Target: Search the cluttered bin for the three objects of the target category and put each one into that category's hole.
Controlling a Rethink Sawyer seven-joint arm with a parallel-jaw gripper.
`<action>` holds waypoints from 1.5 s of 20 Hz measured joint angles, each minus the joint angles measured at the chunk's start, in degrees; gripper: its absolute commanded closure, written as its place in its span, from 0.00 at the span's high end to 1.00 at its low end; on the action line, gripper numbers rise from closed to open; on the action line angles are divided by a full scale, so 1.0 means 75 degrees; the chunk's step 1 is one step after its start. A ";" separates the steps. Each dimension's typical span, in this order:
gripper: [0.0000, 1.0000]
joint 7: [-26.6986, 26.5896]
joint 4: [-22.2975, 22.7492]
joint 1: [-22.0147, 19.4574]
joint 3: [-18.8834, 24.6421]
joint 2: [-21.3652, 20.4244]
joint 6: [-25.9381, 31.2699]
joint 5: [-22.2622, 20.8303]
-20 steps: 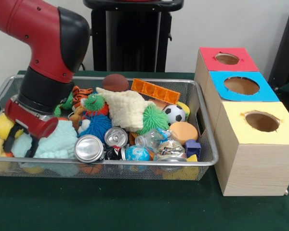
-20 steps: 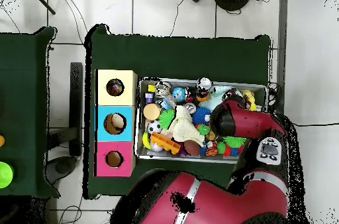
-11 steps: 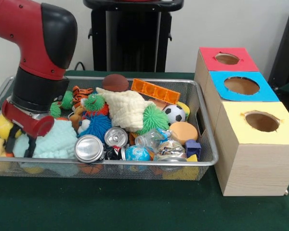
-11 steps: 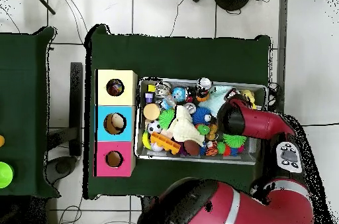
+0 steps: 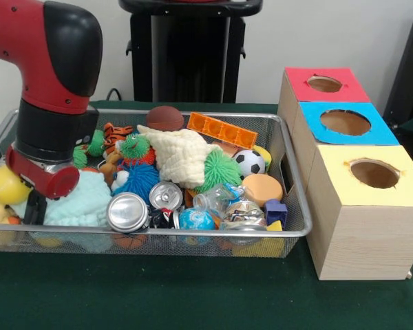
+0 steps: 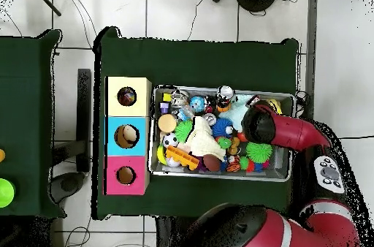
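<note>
At the end of the wire bin [image 5: 297, 206] farthest from the three hole boxes [image 5: 361, 213]: the hand [image 5: 29, 206], sunk among soft toys beside the pale blue plush [image 5: 82, 201], with a yellow ball [image 5: 8, 185] touching its outer side. Opening and contents: cannot tell; clutter hides the tips. Target category unstated. Boxes lie across the whole bin from the hand; any pick must travel its full length.

No readable text, labels, brand names or numbers appear anywhere. The cans [image 5: 127, 212] in the wire basket [image 5: 289, 180] show bare metal ends and some printed sides.
</note>
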 measured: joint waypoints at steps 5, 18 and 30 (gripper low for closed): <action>0.00 0.0000 0.0010 -0.0206 0.0323 -0.0121 0.0499 -0.0002; 0.00 0.0000 0.0159 -0.0706 0.1144 -0.0429 0.1690 0.0041; 0.00 0.0000 0.0768 -0.1078 0.2145 -0.0602 0.2840 0.0332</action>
